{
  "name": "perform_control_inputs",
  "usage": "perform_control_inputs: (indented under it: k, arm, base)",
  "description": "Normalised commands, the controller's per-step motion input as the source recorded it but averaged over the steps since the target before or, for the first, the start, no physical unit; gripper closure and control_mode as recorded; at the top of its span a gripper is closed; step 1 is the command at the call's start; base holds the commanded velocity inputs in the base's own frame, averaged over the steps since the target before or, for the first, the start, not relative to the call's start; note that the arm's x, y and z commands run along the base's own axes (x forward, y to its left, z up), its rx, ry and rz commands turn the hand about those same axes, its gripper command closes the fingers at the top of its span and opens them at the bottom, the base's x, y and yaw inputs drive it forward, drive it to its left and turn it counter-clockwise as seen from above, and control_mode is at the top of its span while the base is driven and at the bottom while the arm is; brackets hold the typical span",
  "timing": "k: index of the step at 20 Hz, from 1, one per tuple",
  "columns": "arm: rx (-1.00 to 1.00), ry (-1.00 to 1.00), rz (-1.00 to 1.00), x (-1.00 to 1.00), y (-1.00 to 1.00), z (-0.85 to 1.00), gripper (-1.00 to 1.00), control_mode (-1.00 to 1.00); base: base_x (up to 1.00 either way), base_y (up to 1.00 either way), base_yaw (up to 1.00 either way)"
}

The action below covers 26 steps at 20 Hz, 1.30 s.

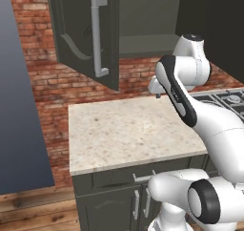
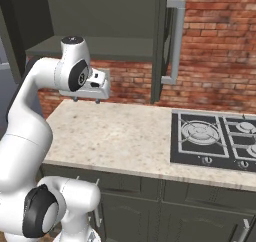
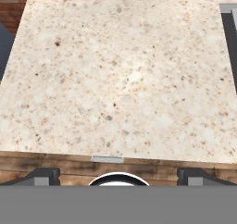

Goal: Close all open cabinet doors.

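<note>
Two upper cabinet doors stand open over the counter. The left door (image 1: 81,29) swings out toward me and shows its arched moulding and silver bar handle (image 1: 97,36). The right door (image 2: 160,41) shows nearly edge-on, with its handle (image 2: 175,41) facing right; it is the dark panel (image 1: 221,29) in the left base view. Between them is the open cabinet's inside (image 2: 100,16). My gripper (image 2: 86,100) (image 1: 156,92) hangs below the cabinet and points down at the counter, touching neither door. In the hand view its fingertips (image 3: 44,174) stand wide apart, so the gripper (image 3: 118,174) is open and holds nothing.
A speckled stone counter (image 1: 124,130) lies under the hand, with a gas hob (image 2: 215,136) to its right. Below it are a drawer front (image 1: 114,177) and shut lower doors (image 1: 107,208). A tall blue-grey panel (image 1: 19,106) stands at the left. A brick wall (image 2: 215,51) backs the counter.
</note>
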Motion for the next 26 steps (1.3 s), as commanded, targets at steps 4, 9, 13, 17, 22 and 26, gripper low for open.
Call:
perform_control_inputs:
  k: [4,9,13,17,22,26]
  arm:
    - [0.00,0.00,0.00,-0.02,0.00,0.00,-1.00,-1.00]
    - [0.01,-0.10,0.02,-0.37,0.00,0.00,-1.00,-1.00]
    - [0.09,0.00,-0.02,-0.37,0.00,0.09,-1.00,-1.00]
    - [0.04,-0.07,0.00,-0.25,0.09,0.21,-1.00,-1.00]
    - [0.14,-0.01,0.04,-0.36,0.08,0.33,-1.00,-1.00]
    - [0.21,0.00,0.04,-0.42,0.19,0.27,-1.00,-1.00]
  base:
    - [0.00,0.00,0.00]
    - [0.00,0.00,0.00]
    - [0.00,0.00,0.00]
    - [0.00,0.00,0.00]
    - [0.00,0.00,0.00]
    - [0.00,0.00,0.00]
